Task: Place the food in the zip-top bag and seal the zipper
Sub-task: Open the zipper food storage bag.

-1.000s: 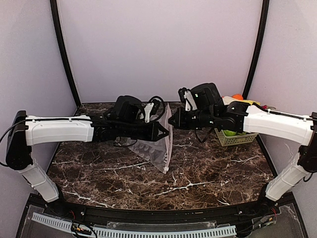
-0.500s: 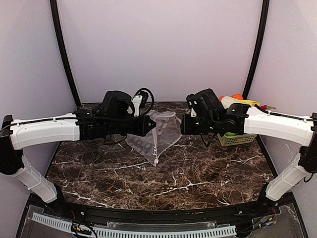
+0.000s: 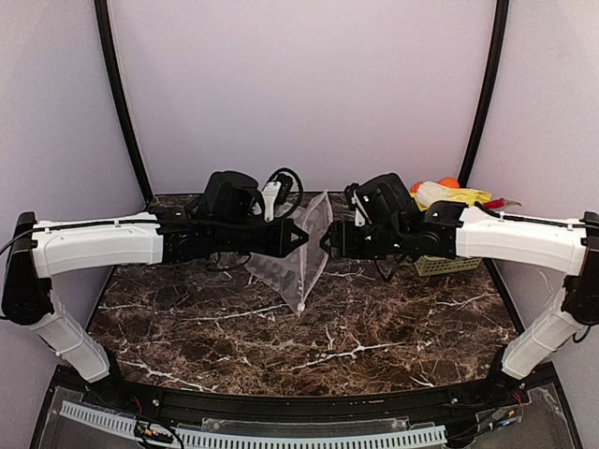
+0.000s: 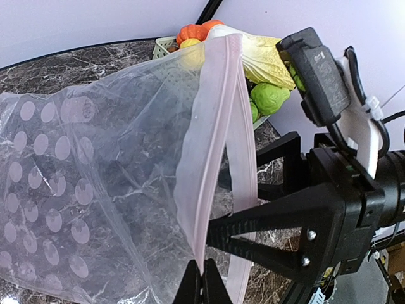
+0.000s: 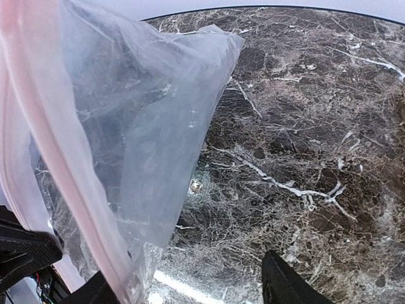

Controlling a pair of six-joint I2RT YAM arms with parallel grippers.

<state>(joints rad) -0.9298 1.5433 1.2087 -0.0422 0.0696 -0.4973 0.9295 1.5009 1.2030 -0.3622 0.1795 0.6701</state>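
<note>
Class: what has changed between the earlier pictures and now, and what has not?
The left pincer and right pincer swung inward, close together again, so the clear dotted plastic zip-top bag, stretched wide before, hangs narrow. The left pincer stays shut on its pale pink zipper strip; the pale green mesh basket has not moved.

I work in a robot test cell, not a home: my white left arm and right arm stand at a dark marble-patterned bench boxed in by plain pale walls, curved black poles and a slotted cable duct.
</note>
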